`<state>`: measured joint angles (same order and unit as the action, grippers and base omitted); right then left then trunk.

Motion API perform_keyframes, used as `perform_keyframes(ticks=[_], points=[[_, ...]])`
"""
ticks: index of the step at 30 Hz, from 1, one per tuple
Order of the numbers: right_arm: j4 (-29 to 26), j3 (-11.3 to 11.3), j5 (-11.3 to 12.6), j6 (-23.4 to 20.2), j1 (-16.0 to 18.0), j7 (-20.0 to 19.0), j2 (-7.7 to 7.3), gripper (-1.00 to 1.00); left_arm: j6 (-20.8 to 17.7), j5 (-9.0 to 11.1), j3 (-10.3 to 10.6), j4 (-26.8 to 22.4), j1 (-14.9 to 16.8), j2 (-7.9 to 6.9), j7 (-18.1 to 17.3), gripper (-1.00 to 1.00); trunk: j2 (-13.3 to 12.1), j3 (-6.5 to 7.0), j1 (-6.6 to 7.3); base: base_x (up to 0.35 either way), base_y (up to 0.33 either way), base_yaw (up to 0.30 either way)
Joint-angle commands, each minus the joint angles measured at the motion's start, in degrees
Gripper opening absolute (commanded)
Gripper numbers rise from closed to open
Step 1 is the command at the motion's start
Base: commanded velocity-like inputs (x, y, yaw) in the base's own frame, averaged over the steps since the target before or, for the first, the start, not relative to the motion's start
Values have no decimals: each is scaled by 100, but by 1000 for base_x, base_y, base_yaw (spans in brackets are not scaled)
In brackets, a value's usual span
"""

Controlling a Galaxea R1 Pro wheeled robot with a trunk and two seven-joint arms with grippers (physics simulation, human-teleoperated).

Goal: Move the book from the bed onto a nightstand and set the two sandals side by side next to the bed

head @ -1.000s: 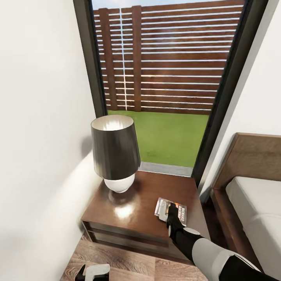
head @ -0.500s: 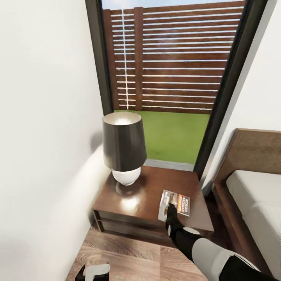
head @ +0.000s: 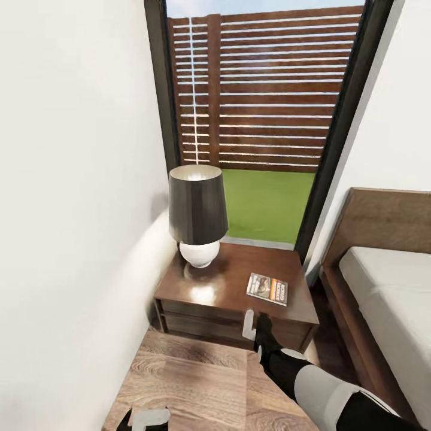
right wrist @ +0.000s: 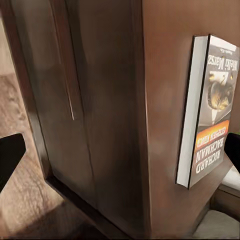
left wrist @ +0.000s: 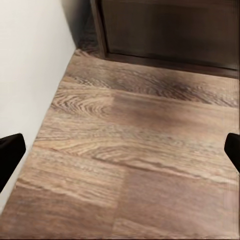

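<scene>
Your book [head: 267, 289] now lies flat on the nightstand [head: 230, 281], near its front right corner, with its long axis running roughly along the front edge. The lamp [head: 197, 214] stands at the back left corner, well apart from it. Your right gripper [head: 254, 328] hangs just off the nightstand's front edge, below the top, with its jaws spread and nothing between them. The book lies ahead of it and a little to the right, no longer touched. From the right wrist view you see the book's page edges and cover [right wrist: 210, 110] resting on the glossy top above the drawer fronts.

Your left gripper [head: 142, 420] sits low over the wood floor [left wrist: 130, 150], also open and empty, and farther from the book than the right.

Compared with a second ago, the right gripper has let go and drawn back off the top, and the camera has pulled away, so the nightstand looks smaller and more of the bed [head: 389, 293] shows at the right.

The book step looks done; the sandals are what remains.
</scene>
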<state>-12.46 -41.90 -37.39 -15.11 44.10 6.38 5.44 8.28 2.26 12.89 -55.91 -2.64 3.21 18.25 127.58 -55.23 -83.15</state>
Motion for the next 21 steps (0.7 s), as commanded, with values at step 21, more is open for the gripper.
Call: perform_keyframes(ticks=[21], points=[[-2, -22, -21, -26, 2, 12, 0, 100, 16, 20, 17, 1, 0, -4, 40, 100, 2, -4, 4, -187, 0, 0]])
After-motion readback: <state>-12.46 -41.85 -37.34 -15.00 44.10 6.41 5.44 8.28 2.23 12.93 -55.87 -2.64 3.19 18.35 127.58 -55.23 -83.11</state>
